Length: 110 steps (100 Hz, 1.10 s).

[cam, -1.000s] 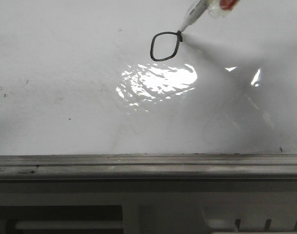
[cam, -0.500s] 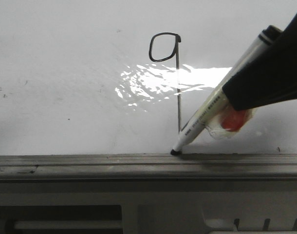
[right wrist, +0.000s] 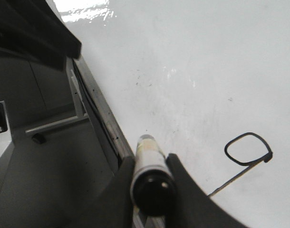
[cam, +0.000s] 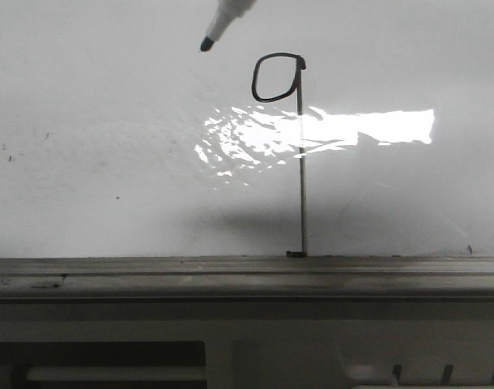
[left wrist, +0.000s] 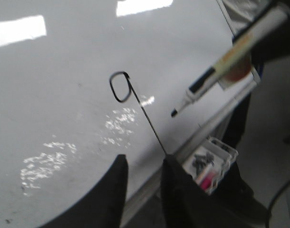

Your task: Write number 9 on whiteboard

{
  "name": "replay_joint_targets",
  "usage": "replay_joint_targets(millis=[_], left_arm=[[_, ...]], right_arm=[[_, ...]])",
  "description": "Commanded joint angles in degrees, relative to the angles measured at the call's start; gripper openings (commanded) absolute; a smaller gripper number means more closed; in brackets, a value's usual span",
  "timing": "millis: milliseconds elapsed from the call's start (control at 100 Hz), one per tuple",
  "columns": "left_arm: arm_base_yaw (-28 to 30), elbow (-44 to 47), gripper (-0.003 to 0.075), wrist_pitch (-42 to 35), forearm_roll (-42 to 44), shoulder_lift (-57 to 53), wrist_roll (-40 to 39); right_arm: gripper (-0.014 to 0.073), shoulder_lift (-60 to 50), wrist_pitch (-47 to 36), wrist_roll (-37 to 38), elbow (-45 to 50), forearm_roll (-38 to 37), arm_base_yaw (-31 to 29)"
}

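The number 9 (cam: pixel 300 154) stands drawn in thin black line on the whiteboard (cam: pixel 93 146): a small rounded loop up top, and from the loop's right side a long straight stem dropping toward six o'clock, ending in a tiny foot that kicks left right at the grey tray rail (cam: pixel 150 275) along the board's lower edge. A bright glare patch (cam: pixel 312 134) lies across the stem just under the loop. The marker pen (cam: pixel 224 23) is off the surface, its dark tip hanging at about ten o'clock from the loop and clear of the ink, the barrel running up out of the front view. From the left wrist view the same pen (left wrist: pixel 221 71) shows slanting over the board with a reddish blob fixed to its side, tip apart from the stem of the figure (left wrist: pixel 135 102). The right gripper (right wrist: pixel 149 178) is clamped on the pen's barrel, one finger pressed to each side, the black butt end (right wrist: pixel 152 187) facing the wrist camera; the loop (right wrist: pixel 247 149) sits beyond it on the white. The left gripper (left wrist: pixel 142 173) holds nothing, its two dark fingers set slightly apart with a narrow gap between them, held well away from the figure, out of the front view.
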Motion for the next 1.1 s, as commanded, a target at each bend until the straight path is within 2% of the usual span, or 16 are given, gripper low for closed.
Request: replay_joint_targets(millis=[0,60,180,280,420,630,1000,1090], left_arm=[[-0.16,-1.59,0.0370,2.20,-2.44,3.58,3.30],[-0.16,-2.00,0.0400,4.56,-5.12,6.50,8.15],[-0.16,-3.65,0.0400,11.05,-14.74,12.08,21.45],[-0.16,-5.56,0.0400,15.06,-19.59,16.18,27.52],[-0.16,-8.35,0.0400,19.85,-19.70,21.11,31.63],[-0.28,-11.05,0.0392,21.87,-19.57,24.90,31.75],[-0.28,-11.05,0.0162,21.32,-20.29,29.00,31.75],[-0.28,-11.05,0.0062,21.04,-20.78,29.00,31.75]], right_arm=[[-0.0046,1.20,0.91,-0.58,-2.81,0.34,0.04],[-0.0046,2.36,1.53,-0.63,-2.81,0.34,0.44],[-0.0046,4.93,1.16,-0.90,-2.94,0.34,2.49],[-0.0046,7.20,1.04,-2.81,-3.76,0.34,5.59],[-0.0046,9.88,0.21,-2.82,-5.58,0.34,7.77],[-0.0046,11.37,0.01,-2.82,-6.03,0.34,7.77],[-0.0046,11.37,0.72,-2.82,-6.03,0.34,7.77],[-0.0046,11.37,1.97,-2.82,-6.03,0.34,7.77]])
